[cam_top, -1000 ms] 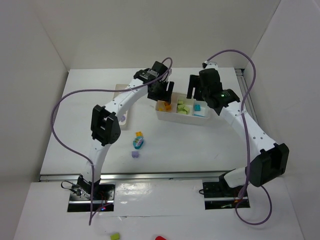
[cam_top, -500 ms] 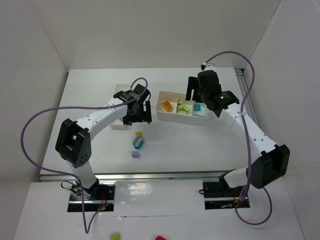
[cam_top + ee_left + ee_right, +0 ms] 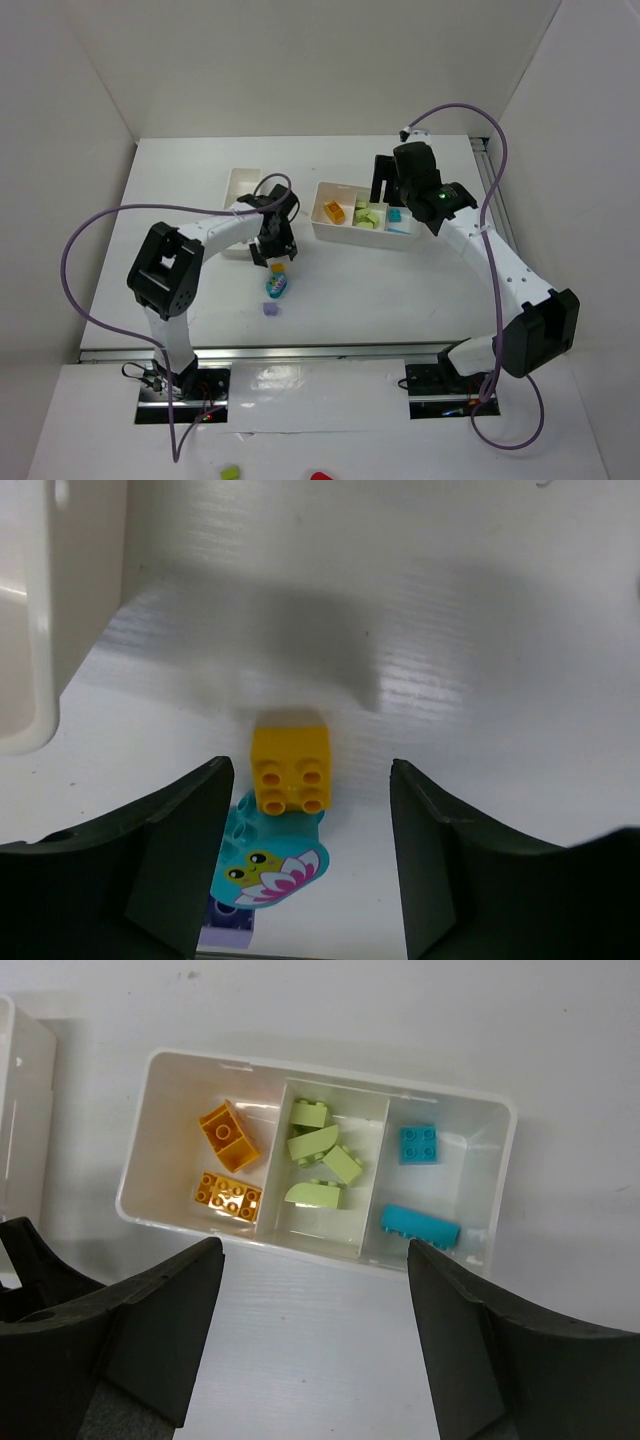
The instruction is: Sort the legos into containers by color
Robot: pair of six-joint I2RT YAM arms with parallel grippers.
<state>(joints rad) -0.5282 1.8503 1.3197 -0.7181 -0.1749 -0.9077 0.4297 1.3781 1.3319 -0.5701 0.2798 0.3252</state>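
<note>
Three loose legos lie on the table: an orange-yellow brick (image 3: 278, 268) (image 3: 290, 770), a teal brick with a frog picture (image 3: 276, 287) (image 3: 268, 860) touching it, and a purple brick (image 3: 269, 309) (image 3: 232, 920). My left gripper (image 3: 272, 247) (image 3: 312, 860) is open just above them, its jaws on either side of the yellow and teal bricks. The wide three-compartment tray (image 3: 360, 238) (image 3: 170, 1110) holds two orange bricks (image 3: 228, 1198), several light green bricks (image 3: 318, 1145) and two teal bricks (image 3: 420, 1225). My right gripper (image 3: 386, 186) (image 3: 315, 1340) is open and empty above that tray.
The narrower white tray (image 3: 238, 185) (image 3: 30, 630) stands left of the wide tray, partly under my left arm. A metal rail (image 3: 300, 352) runs along the near table edge. Stray green (image 3: 231, 471) and red (image 3: 320, 477) bits lie beyond it.
My left gripper has swung from above the wide tray's orange compartment back left and nearer, down over the loose bricks. The right arm has barely moved.
</note>
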